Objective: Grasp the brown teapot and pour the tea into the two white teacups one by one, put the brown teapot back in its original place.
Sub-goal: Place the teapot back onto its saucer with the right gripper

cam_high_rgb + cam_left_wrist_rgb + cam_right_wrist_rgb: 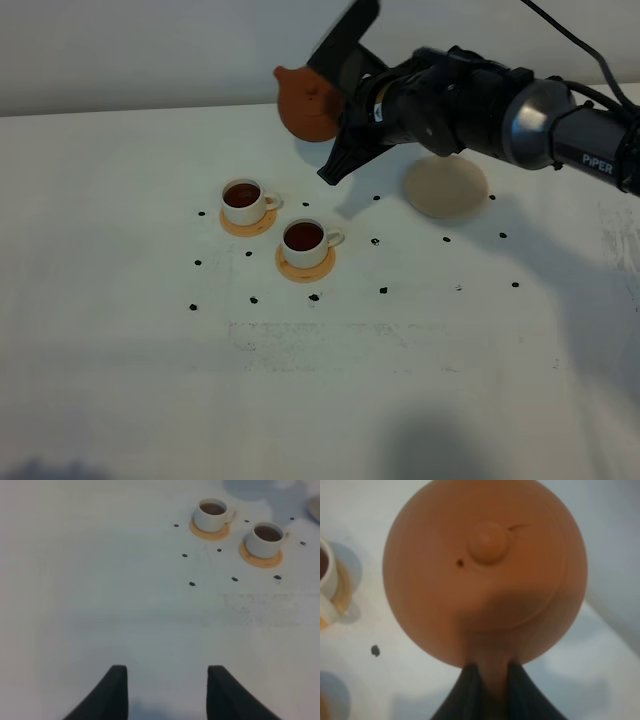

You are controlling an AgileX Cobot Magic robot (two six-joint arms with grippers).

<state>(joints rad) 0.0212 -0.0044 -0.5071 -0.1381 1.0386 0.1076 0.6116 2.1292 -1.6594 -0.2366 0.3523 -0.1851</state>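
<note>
The brown teapot [305, 102] hangs tilted in the air above the back of the table, with my right gripper [342, 103] shut on its handle. From the right wrist I see the knobbed lid of the teapot [485, 570] and the two fingers [469, 692] of my right gripper [490, 685] pinching the handle. The two white teacups [243, 200] [304, 240] stand on orange coasters in front of and below the pot, both holding dark tea. The cream saucer [446, 187] sits bare under my right arm. My left gripper [167, 692] is open over bare table, with the teacups [212, 514] [267, 539] far from it.
Small black dots [382, 290] mark the white table [320, 380] around the cups and saucer. The black right arm [520, 110] reaches in from the right, above the saucer. A pale wall runs along the back.
</note>
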